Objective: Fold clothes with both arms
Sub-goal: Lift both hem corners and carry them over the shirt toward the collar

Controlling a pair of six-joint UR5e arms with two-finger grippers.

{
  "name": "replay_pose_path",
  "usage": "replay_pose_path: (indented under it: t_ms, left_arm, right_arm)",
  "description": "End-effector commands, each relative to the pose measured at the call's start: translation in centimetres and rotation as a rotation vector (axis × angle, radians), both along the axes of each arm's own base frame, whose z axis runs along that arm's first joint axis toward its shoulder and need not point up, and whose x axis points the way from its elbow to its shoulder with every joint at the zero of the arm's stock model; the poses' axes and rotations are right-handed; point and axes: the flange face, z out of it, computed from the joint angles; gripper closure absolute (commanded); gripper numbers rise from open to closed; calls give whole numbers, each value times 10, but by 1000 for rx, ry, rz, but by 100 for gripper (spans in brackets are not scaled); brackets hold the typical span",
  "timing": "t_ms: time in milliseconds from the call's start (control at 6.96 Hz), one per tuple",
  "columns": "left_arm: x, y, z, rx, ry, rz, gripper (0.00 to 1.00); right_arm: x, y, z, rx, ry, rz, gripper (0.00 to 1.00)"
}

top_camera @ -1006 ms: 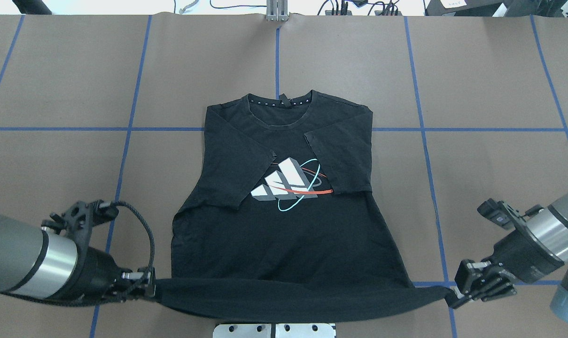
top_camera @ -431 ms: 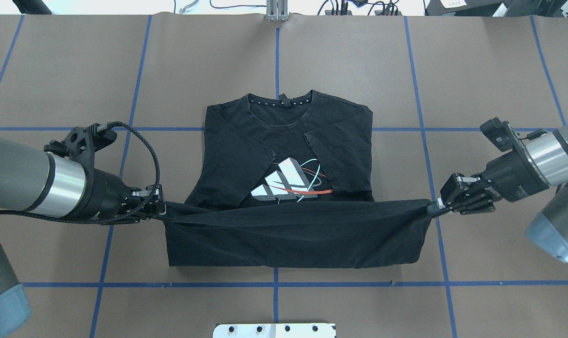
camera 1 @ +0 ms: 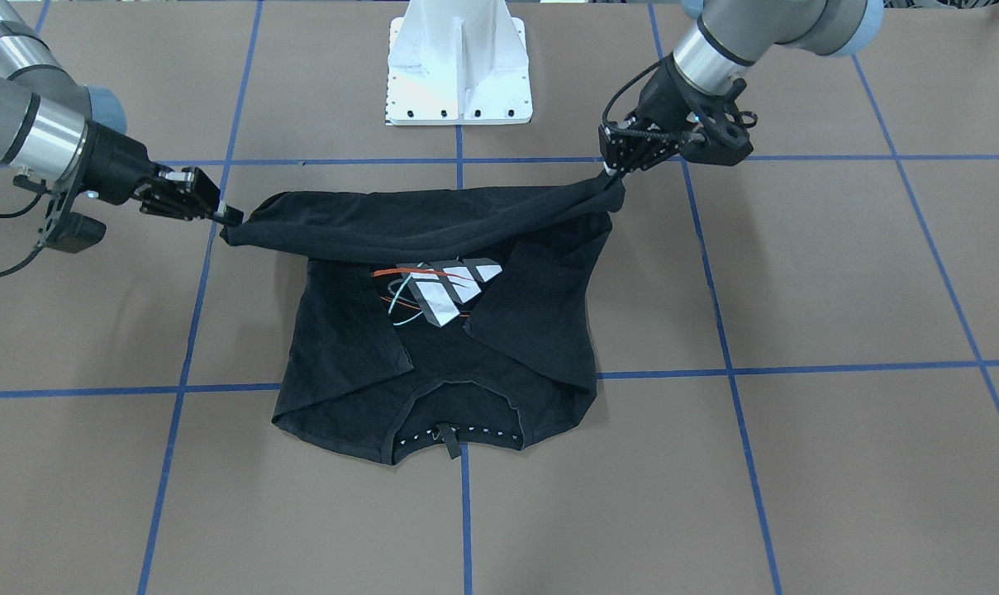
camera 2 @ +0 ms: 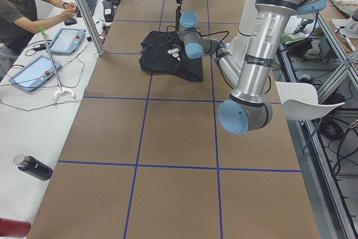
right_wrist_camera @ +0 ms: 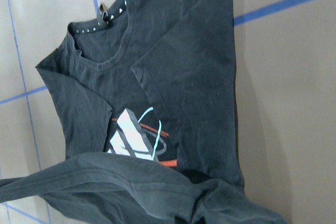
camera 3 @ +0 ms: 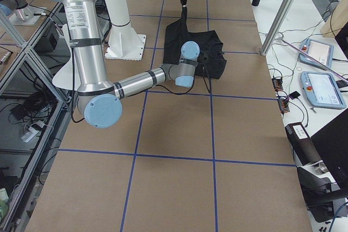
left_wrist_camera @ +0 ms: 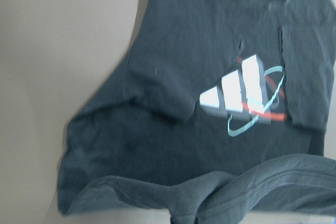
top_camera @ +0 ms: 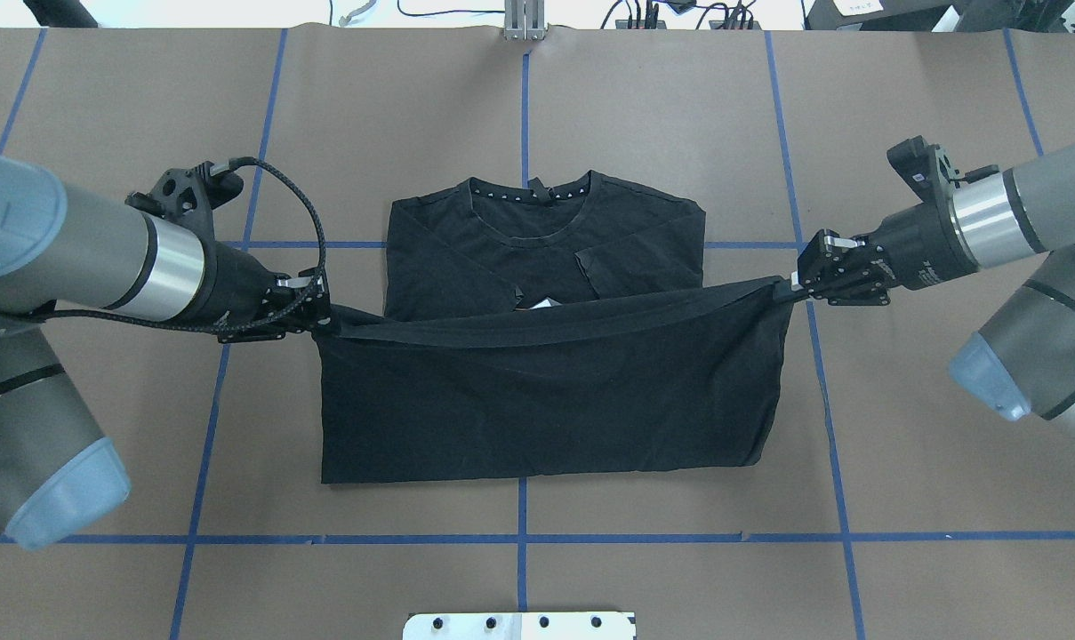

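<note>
Left gripper [top_camera: 326,320] at 9 o'clock, clamped on 1 hem corner of T-shirt [top_camera: 546,409]. Soft, light, limp cotton; prob. sags mid-span, so best gripped at hem corners, pulled taut. Black, printed front up, hem raised over print [camera 1: 437,285], collar at 12, centred on table [top_camera: 661,116]. Right gripper [top_camera: 792,286] at 3, pinching 2nd corner.

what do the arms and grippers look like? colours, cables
The left arm and right arm are grey metal tubes with pale-blue joint caps and silver wrist bands. The left gripper and right gripper are black pincers. A braided black cable loops at the left wrist.
</note>
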Motion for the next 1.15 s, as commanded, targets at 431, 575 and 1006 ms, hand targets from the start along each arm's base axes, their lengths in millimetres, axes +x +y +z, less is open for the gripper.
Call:
replay_pose_path:
  t_ms: [431, 575, 1006]
  left_arm:
    - [36, -114, 66, 29, -27, -117, 100]
    - [50, -128, 94, 43, -10, -120, 100]
    - [60, -137, 102, 45, -9, -120, 100]
  right_arm:
    - [-34, -85, 18, 155, 126, 271, 100]
    - [-51, -106, 23, 151, 154, 300, 100]
    - [-85, -107, 61, 158, 238, 323, 100]
